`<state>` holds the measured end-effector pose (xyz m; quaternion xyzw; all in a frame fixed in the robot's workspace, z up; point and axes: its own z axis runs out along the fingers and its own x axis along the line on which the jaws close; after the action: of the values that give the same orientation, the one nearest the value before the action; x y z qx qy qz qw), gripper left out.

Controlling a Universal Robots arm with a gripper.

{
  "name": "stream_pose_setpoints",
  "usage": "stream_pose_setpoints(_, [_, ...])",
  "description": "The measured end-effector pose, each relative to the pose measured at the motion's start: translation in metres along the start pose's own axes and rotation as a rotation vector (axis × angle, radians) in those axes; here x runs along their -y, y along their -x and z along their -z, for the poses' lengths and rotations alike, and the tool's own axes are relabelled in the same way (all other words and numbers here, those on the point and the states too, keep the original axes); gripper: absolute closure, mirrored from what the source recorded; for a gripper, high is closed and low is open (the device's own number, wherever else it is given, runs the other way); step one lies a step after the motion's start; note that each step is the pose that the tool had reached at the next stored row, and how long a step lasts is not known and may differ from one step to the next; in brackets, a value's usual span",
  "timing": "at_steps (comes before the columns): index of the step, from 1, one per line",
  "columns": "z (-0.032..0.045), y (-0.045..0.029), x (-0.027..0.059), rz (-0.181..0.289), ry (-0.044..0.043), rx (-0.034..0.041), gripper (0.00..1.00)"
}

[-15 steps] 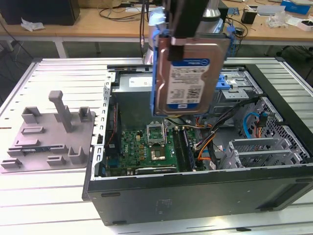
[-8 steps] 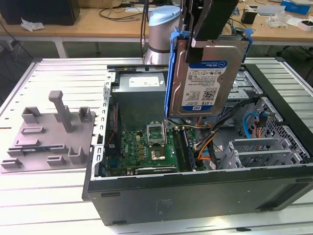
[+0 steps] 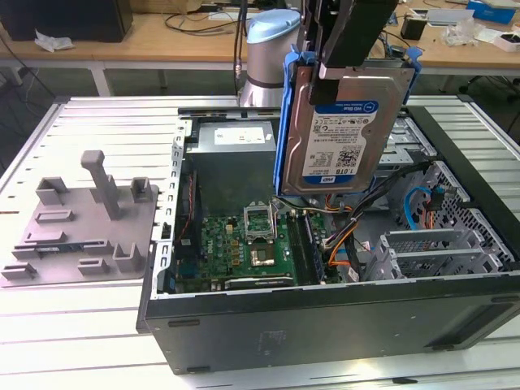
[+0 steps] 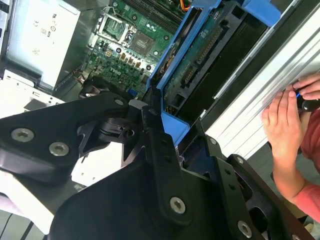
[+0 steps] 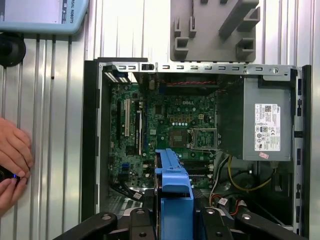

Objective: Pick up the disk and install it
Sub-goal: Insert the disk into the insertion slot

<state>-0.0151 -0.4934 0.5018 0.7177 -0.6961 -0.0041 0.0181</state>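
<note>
the tool is clamped on the top edge of the disk, which hangs upright above the open computer case; best to grip firmly, hold it square, and stay clear of the cables

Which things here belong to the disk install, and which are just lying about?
Job: the disk, gripped by the pincer; the open computer case beneath it.
Lying about: grey fixture plate; power-supply box; a person's hand.
</note>
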Motion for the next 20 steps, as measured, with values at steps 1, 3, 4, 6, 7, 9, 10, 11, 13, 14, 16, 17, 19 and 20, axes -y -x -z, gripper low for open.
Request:
stream_pose_setpoints(1, [-0.0001, 0.0, 0.0, 0.0, 0.0, 0.0, 0.63])
stream_pose_setpoints(3, [-0.0007, 0.0001, 0.0, 0.0, 0.0, 0.0006, 0.63])
stream_pose_setpoints(4, [-0.0008, 0.0, 0.0, 0.0, 0.0, 0.0012, 0.63])
stream_pose_setpoints(6, [-0.0012, -0.0004, 0.0, 0.0, -0.0002, 0.005, 0.63])
stream_pose_setpoints(7, [-0.0012, -0.0007, 0.0001, 0.0, -0.0004, 0.008, 0.63])
stream_pose_setpoints(9, [-0.0015, -0.0019, 0.0002, 0.001, -0.0006, 0.0138, 0.63])
stream_pose_setpoints(10, [-0.0017, -0.0028, 0.0003, 0.001, -0.0007, 0.0169, 0.63])
stream_pose_setpoints(11, [-0.0017, -0.0037, 0.0006, 0.001, -0.0007, 0.0188, 0.63])
stream_pose_setpoints(13, [-0.002, -0.006, 0.0016, 0.001, -0.0009, 0.0243, 0.63])
stream_pose_setpoints(14, [-0.0021, -0.0072, 0.0022, 0.001, -0.001, 0.027, 0.63])
stream_pose_setpoints(16, [-0.0024, -0.011, 0.0041, 0.001, -0.0013, 0.0357, 0.63])
stream_pose_setpoints(17, [-0.0025, -0.0126, 0.0058, 0.001, -0.0014, 0.0381, 0.63])
stream_pose_setpoints(19, [-0.0025, -0.0139, 0.0093, 0.001, -0.0014, 0.0388, 0.63])
stream_pose_setpoints(20, [-0.0025, -0.0146, 0.0125, 0.001, -0.0013, 0.0389, 0.63])
